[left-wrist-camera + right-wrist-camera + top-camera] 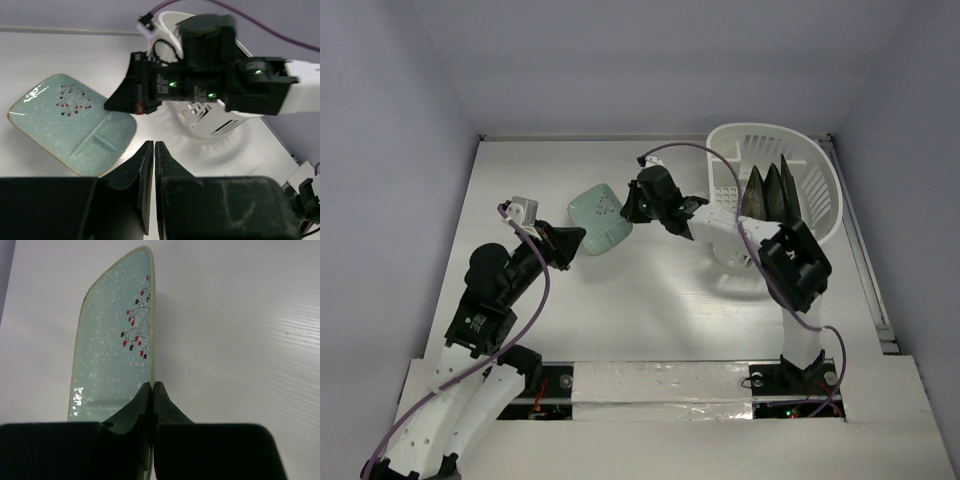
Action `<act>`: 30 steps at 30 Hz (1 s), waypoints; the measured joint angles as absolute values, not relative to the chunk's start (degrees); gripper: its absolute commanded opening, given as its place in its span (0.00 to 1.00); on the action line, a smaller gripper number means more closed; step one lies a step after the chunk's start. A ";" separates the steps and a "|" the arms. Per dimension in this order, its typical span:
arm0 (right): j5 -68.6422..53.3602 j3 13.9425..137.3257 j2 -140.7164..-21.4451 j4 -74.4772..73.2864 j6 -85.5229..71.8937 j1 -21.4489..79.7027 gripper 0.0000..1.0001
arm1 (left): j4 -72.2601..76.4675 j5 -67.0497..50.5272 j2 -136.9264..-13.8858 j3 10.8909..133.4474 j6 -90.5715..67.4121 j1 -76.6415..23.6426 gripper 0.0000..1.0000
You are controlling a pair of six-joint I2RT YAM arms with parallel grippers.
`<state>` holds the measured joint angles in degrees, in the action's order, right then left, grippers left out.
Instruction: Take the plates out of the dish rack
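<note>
Right gripper (152,385) is pinched onto the rim of the mint plate (112,355), out over the counter (620,300), left of the rack (825,170). Left gripper (153,144) is closed on nothing, tips just beside the plate's edge. Dark plates (775,190) stand upright in the rack.

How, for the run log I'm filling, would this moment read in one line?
right hand: shut on mint plate rim | left hand: shut, nothing held, beside mint plate | rack: dark plates upright inside
</note>
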<state>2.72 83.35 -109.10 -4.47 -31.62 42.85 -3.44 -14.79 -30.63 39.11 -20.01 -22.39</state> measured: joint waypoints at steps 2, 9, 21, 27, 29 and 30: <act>1.23 85.08 -113.56 -2.07 -33.69 43.09 0.00 | -3.97 -14.04 -30.63 39.38 -20.01 -22.39 0.03; -0.67 96.33 -127.68 3.11 -40.53 45.50 0.00 | -4.19 -13.45 -30.76 39.46 -20.03 -22.41 0.14; 0.01 102.63 -137.88 9.91 -52.86 49.12 0.16 | -4.16 -14.20 -31.77 39.46 -20.03 -22.44 0.19; -1.43 105.36 -138.47 11.64 -55.79 49.21 0.61 | -4.14 -14.37 -31.77 39.46 -20.05 -22.44 0.23; -1.98 105.49 -138.47 13.54 -56.42 49.21 0.67 | -4.14 -14.37 -31.77 39.46 -20.05 -22.44 0.26; -2.11 105.45 -138.47 14.11 -56.42 49.21 0.70 | -4.14 -14.39 -31.75 39.46 -20.03 -22.44 0.26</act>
<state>-2.11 105.45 -138.47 14.11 -56.42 49.21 -4.14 -14.39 -31.75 39.46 -20.03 -22.44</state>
